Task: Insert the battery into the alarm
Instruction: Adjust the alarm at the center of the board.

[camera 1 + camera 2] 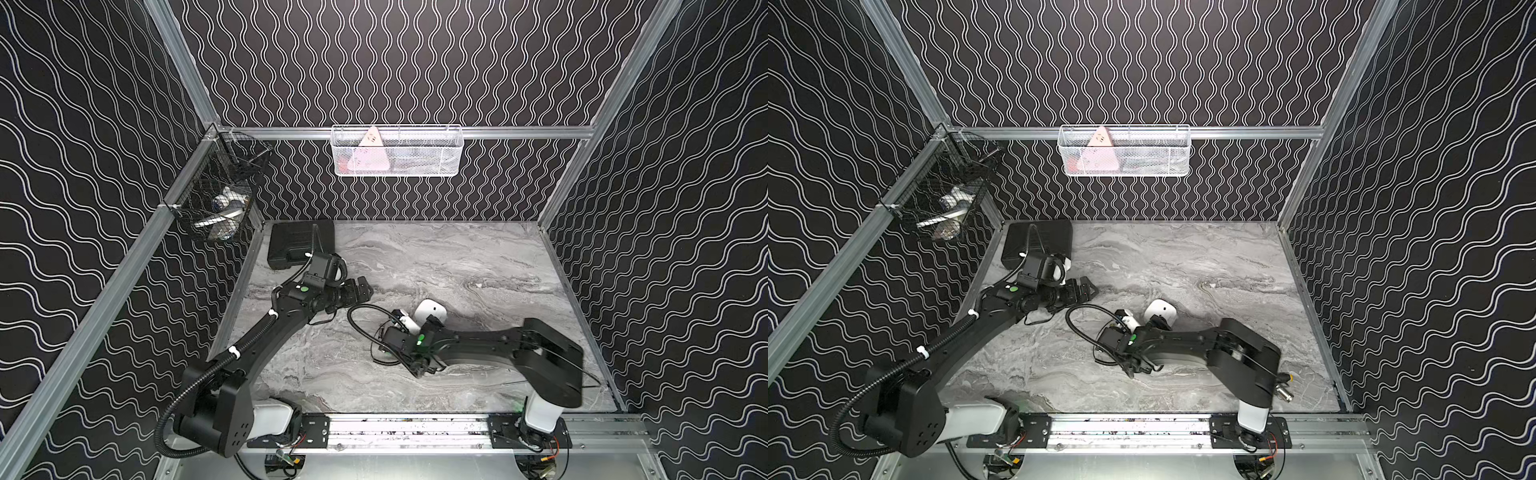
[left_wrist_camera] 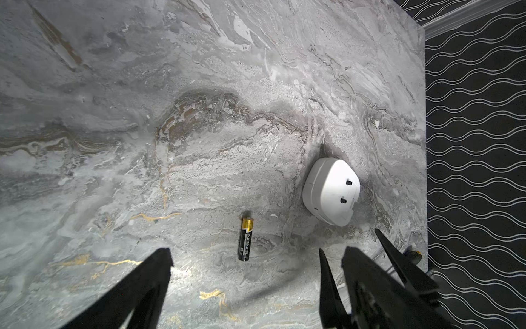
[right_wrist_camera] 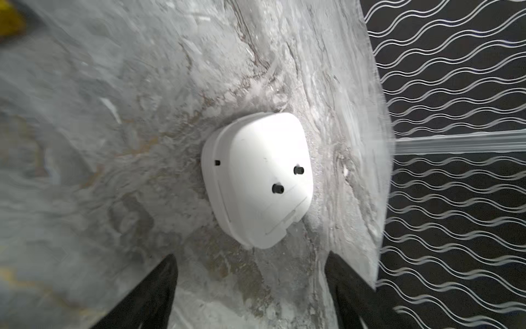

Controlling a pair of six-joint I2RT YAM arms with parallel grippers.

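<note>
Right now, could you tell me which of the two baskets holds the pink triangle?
The white basket on the back wall; the black basket by the left wall holds none.

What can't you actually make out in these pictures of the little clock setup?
- Face of the alarm: turned down against the table, every view.
- The battery: plain only in the left wrist view; too small or hidden in both top views.
- Contents of the black basket: too small behind its mesh, both top views.
</note>
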